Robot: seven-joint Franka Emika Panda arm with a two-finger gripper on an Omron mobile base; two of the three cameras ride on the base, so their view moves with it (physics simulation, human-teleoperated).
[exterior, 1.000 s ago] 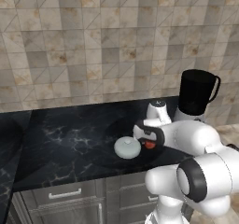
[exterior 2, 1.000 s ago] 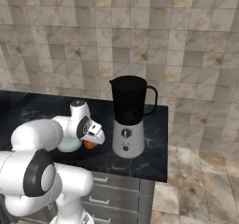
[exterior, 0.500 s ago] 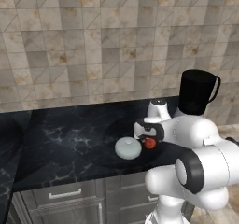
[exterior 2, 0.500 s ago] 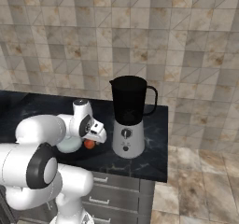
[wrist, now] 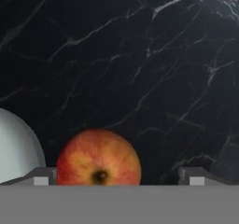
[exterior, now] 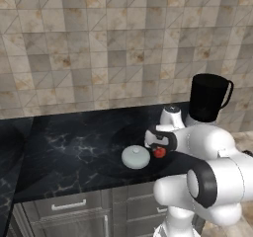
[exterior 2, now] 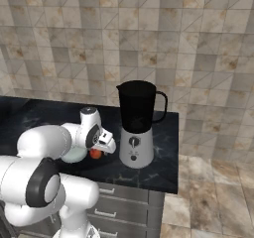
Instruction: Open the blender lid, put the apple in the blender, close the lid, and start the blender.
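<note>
Pincer [wrist: 119, 178] spread wide, nothing pinched; in hand view its two tips sit far apart at the bottom, w/ the apple [wrist: 98, 158] between them but nearer the tip on the lid side, no contact visible. Apple [exterior: 159, 152] rests on the black marbled table [exterior: 74, 147], just beside the blender lid [exterior: 136, 157], which lies on the table dome-up w/ knob on top; in hand view the lid [wrist: 16, 148] shows as a pale curved edge next to the apple, gap vs. touching can't tell. From right base view the apple [exterior 2: 95, 153] peeks out below the hand, lid [exterior 2: 74, 155] partly hidden behind the arm. Blender [exterior 2: 137, 125] stands upright near the table's end, dark jar open on top, handle to the side, black dial on silver base, apart from the apple. In left base view the blender [exterior: 207, 98] is behind the arm. Tiled wall [exterior: 99, 43] behind.
</note>
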